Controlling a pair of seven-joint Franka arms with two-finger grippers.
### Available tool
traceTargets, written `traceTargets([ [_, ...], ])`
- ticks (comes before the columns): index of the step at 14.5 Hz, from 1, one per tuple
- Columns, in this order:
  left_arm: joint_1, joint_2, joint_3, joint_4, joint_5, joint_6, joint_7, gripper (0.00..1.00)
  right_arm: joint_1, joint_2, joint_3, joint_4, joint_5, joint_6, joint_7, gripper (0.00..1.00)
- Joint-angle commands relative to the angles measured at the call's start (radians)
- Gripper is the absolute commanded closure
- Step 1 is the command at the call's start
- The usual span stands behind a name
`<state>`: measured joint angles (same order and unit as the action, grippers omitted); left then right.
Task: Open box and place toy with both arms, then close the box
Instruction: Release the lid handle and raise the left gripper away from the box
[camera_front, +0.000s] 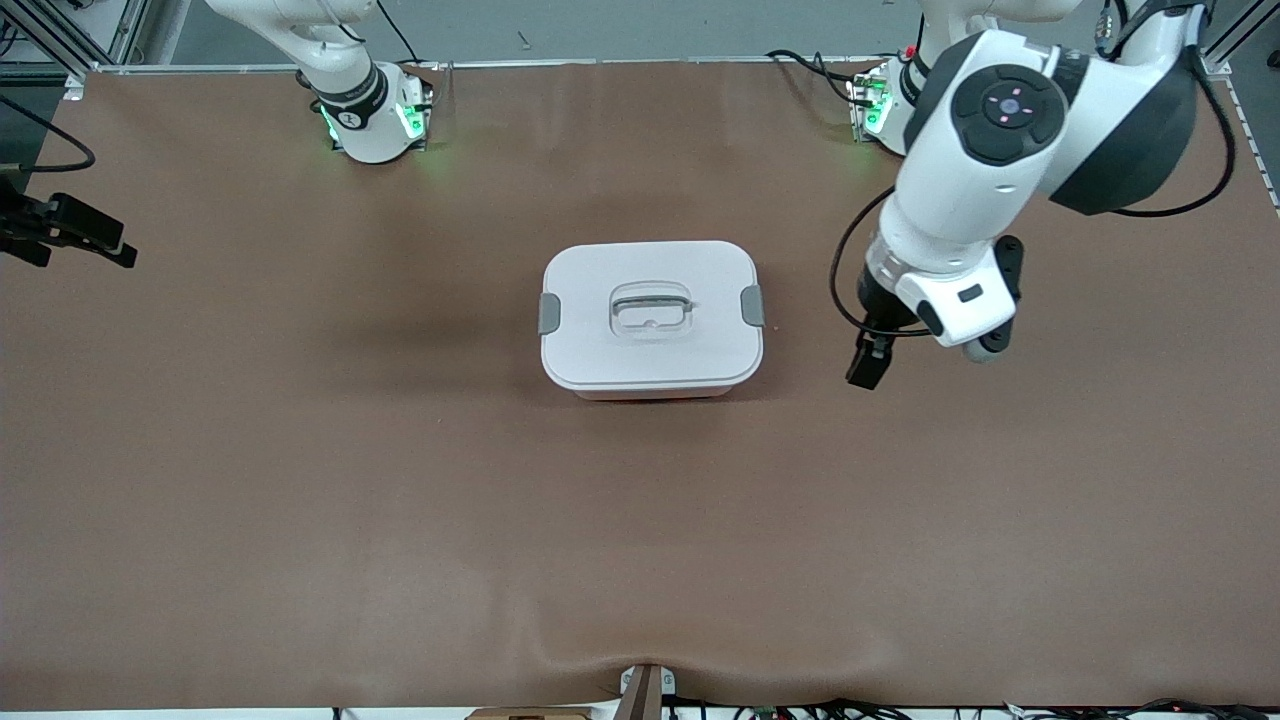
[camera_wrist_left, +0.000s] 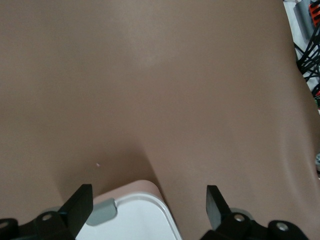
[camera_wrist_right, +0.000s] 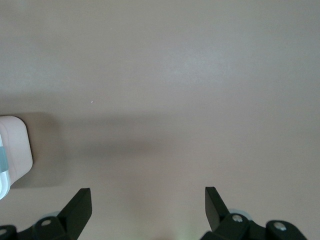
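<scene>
- Box (camera_front: 650, 345): white, mid-frame in front view, standing on the brown table (camera_front: 300, 500). The lid (camera_front: 650, 270) is on and looks flush. A grey clip sits at each short end (camera_front: 549, 313) (camera_front: 752, 305), and the handle (camera_front: 652, 308) lies flat in its recess.
- Toy: not seen in any view. It may be inside the box or out of frame; cannot tell.
- Stage: a lid on with no toy in sight fits either a box yet to be opened or one closed again with the toy inside. Risks below cover both.
- Left gripper (camera_wrist_left: 149, 202): fingers wide apart, nothing between them. It hangs over bare table just beside the box end toward the left arm's end; a box corner and one clip show low in the left wrist view.
- Right gripper (camera_wrist_right: 147, 200): fingers wide apart, holding nothing. It is over bare table, with the box's end at the edge of the right wrist view.
- Risk 1, box shove: the left gripper is close to the clip end. Any sideways drift while low would knock the box, which looks light and would prob. slide or turn on the smooth table.
- Risk 2, uneven lift: if the lid is to come off, freeing one clip only would tilt the lid or drag the whole box up.
- Risk 3, false finish: if clips aren't fully seated, the lid only looks closed.
- Risk 4, cable (camera_front: 840, 285): the loop at the left wrist could snag during a big wrist turn.
</scene>
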<state>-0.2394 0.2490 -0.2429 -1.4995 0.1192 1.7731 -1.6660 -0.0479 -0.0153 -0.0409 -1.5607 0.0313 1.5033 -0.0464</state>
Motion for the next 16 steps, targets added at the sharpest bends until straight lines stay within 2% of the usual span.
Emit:
traceTargets([
  [1, 0.018, -0.025, 0.0, -0.001, -0.02, -0.053, 0.106, 0.0, -0.009, 0.008, 0.007, 0.014, 0.004, -0.005, 0.011, 0.0],
  [11, 0.202, -0.034, -0.012, 0.039, -0.021, -0.063, 0.44, 0.0, -0.01, 0.008, 0.007, 0.014, 0.005, -0.005, 0.011, 0.0],
  [14, 0.201, -0.065, 0.0, 0.039, -0.013, -0.154, 0.563, 0.0, -0.01, 0.008, 0.007, 0.014, 0.005, -0.005, 0.011, 0.0],
  [16, 0.213, -0.071, 0.013, 0.039, -0.033, -0.167, 0.659, 0.0, -0.012, 0.008, 0.007, 0.014, 0.005, -0.005, 0.011, 0.0],
])
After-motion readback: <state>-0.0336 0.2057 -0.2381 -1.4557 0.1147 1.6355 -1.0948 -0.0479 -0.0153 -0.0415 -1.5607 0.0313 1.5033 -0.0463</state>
